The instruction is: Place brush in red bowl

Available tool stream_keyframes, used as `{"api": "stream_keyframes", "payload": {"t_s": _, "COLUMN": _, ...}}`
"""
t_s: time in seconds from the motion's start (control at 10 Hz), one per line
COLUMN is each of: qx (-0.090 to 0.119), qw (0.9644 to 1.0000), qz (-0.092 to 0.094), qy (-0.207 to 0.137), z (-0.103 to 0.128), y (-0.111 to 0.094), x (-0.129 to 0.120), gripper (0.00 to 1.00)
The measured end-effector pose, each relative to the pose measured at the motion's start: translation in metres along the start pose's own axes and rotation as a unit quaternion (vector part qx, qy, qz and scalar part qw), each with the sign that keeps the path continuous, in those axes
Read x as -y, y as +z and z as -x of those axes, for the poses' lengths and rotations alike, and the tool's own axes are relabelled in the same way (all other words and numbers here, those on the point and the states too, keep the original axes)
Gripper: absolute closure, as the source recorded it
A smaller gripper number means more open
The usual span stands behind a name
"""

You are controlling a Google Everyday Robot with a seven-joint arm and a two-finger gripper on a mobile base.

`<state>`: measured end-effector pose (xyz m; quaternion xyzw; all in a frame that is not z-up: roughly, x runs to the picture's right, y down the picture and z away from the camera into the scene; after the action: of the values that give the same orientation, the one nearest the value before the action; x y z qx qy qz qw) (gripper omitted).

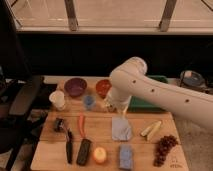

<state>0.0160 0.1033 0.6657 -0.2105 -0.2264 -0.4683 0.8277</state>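
**Spotter:** What's on your left side?

**Operator:** I see a white cup (57,99) at the left edge of the wooden table (44,152). In front of it the brush (67,144) lies flat on the wood. Its bulky head is toward the cup and its slim handle points at the front edge. Nothing touches it. Just to its right are a black block (83,151) and an orange carrot (82,125).

**Spotter:** And the bowls?

**Operator:** At the back there's a purple bowl (75,86), then the red bowl (102,87) to its right. A small blue cup (89,101) sits in front, between them. The red bowl is well apart from the brush.

**Spotter:** Where's your gripper?

**Operator:** My gripper (115,107) hangs under the white arm (150,90), just in front of the red bowl and right of the blue cup. The jaws are spread wide. I see nothing between them, and they touch nothing that I can make out.

**Spotter:** Further right?

**Operator:** A blue cloth (121,129) lies in front of the gripper. A green tray (142,104) is partly hidden behind the arm, and there are dark grapes (164,147) at the front right.
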Motion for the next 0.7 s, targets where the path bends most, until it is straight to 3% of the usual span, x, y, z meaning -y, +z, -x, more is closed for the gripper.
{"api": "stream_keyframes", "payload": {"t_s": 0.3, "qx": 0.034, "qw": 0.9963, "qz": -0.017, "qy": -0.078, "z": 0.033, "y": 0.036, "x": 0.059, "gripper": 0.35}}
{"api": "stream_keyframes", "payload": {"t_s": 0.5, "qx": 0.045, "qw": 0.9947, "qz": -0.017, "qy": -0.091, "z": 0.049, "y": 0.049, "x": 0.08, "gripper": 0.35}}
{"api": "stream_keyframes", "payload": {"t_s": 0.7, "qx": 0.045, "qw": 0.9948, "qz": -0.017, "qy": -0.09, "z": 0.049, "y": 0.049, "x": 0.08, "gripper": 0.35}}
